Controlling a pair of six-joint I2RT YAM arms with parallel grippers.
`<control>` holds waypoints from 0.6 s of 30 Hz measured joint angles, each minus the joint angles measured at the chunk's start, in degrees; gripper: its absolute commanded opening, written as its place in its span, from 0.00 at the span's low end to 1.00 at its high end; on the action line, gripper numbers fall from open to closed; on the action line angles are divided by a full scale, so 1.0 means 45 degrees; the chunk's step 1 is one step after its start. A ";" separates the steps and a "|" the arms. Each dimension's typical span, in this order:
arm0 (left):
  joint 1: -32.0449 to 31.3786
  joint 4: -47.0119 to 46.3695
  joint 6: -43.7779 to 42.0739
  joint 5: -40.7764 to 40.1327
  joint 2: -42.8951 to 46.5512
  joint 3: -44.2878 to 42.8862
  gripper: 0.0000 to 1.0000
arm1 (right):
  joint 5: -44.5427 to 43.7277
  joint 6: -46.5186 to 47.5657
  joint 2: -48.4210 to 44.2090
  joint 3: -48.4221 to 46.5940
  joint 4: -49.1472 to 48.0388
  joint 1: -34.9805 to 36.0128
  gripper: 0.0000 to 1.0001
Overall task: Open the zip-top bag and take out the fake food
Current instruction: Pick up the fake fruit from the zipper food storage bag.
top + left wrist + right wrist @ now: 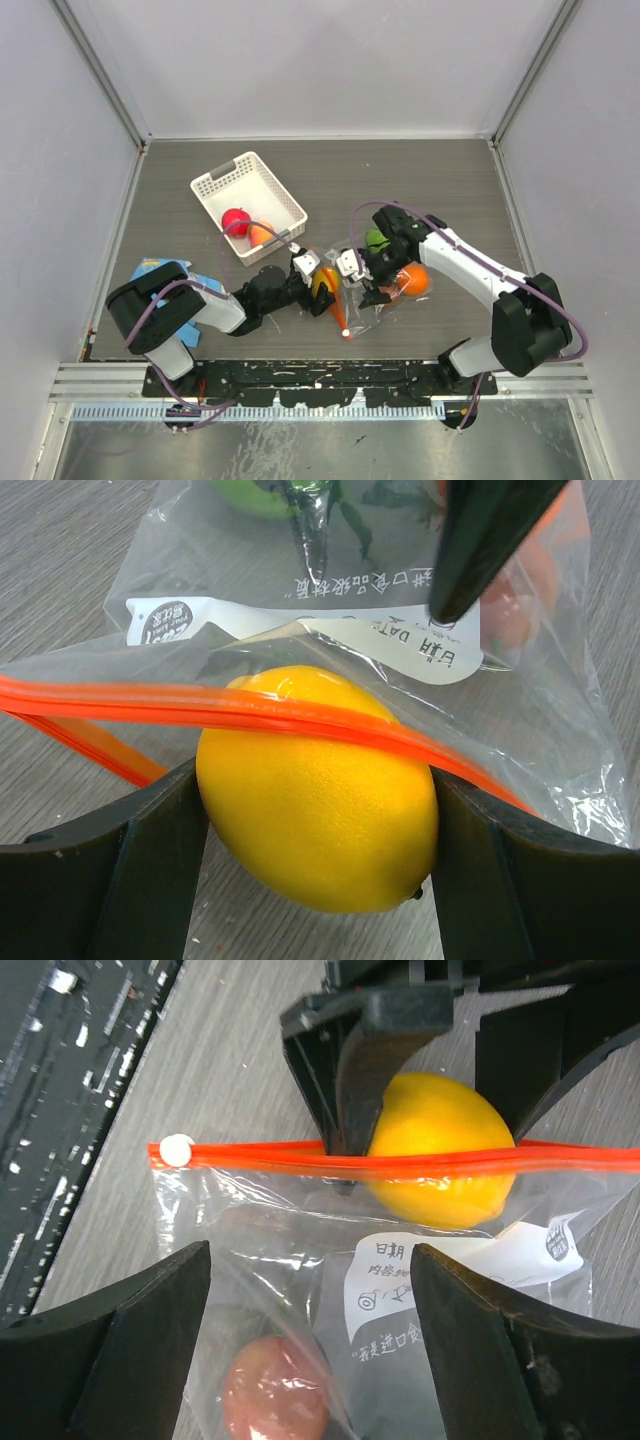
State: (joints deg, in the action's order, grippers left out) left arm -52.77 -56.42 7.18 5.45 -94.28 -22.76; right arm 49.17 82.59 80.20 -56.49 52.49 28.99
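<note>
Two fruits (pixel 236 220) in basket (pixel 222 177); left gripper (pixel 318 284) clamps yellow fruit (pixel 320 830); right gripper (pixel 310 1260) agape above bag (pixel 250 1210).

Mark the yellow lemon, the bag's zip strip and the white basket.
yellow lemon (pixel 315 800): left wrist view, middle of its skin.
zip strip (pixel 262 1155): right wrist view, left stretch of the strip.
white basket (pixel 281 188): top external view, right rim.

White-shelled left arm (pixel 222 312) and right arm (pixel 470 262), black joints, purple cable (pixel 380 203) looping along each, matte black wedge fingers (pixel 110 1350) at five and seven o'clock in wrist views
</note>
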 measured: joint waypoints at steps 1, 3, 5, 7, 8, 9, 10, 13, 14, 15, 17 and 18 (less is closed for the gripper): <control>0.0000 0.0160 0.0024 0.0024 0.0112 0.0000 0.00 | -0.0233 -0.0180 0.0126 0.0034 -0.0233 0.0112 0.84; 0.0000 0.0340 0.0117 0.0078 0.0243 -0.0005 0.00 | -0.0758 -0.0544 0.0185 0.0136 -0.0729 0.0257 0.84; 0.0000 0.0447 0.0214 0.0092 0.0291 -0.0005 0.00 | -0.1195 -0.0816 0.0160 0.0253 -0.1122 0.0325 0.83; 0.0000 0.0544 0.0257 0.0097 0.0291 -0.0005 0.00 | -0.1642 -0.1020 0.0141 0.0393 -0.1545 0.0345 0.80; 0.0000 0.0617 0.0277 0.0097 0.0291 -0.0005 0.00 | -0.1792 -0.1073 0.0141 0.0461 -0.1685 0.0345 0.78; 0.0000 0.0665 0.0296 0.0102 0.0291 -0.0005 0.00 | -0.1972 -0.1127 0.0141 0.0529 -0.1812 0.0350 0.75; 0.0000 0.0704 0.0311 0.0102 0.0291 -0.0005 0.00 | -0.2166 -0.1166 0.0141 0.0588 -0.1894 0.0374 0.71; 0.0000 0.0758 0.0364 0.0126 0.0291 -0.0005 0.00 | -0.2671 -0.1214 0.0223 0.0612 -0.1943 0.0447 0.58; 0.0000 0.0767 0.0408 0.0131 0.0291 -0.0005 0.00 | -0.2793 -0.1229 0.0291 0.0602 -0.1928 0.0495 0.55; 0.0000 0.0777 0.0457 0.0131 0.0296 -0.0005 0.00 | -0.2905 -0.1205 0.0393 0.0597 -0.1919 0.0568 0.51; 0.0000 0.0797 0.0534 0.0136 0.0301 -0.0005 0.00 | -0.3123 -0.1200 0.0709 0.0544 -0.1802 0.0738 0.43; 0.0000 0.0806 0.0549 0.0136 0.0316 -0.0005 0.00 | -0.3177 -0.1185 0.0831 0.0515 -0.1749 0.0792 0.37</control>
State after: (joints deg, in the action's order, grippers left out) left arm -52.77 -52.80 9.65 6.07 -92.86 -22.79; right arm 34.87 77.25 83.94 -54.17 44.62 32.56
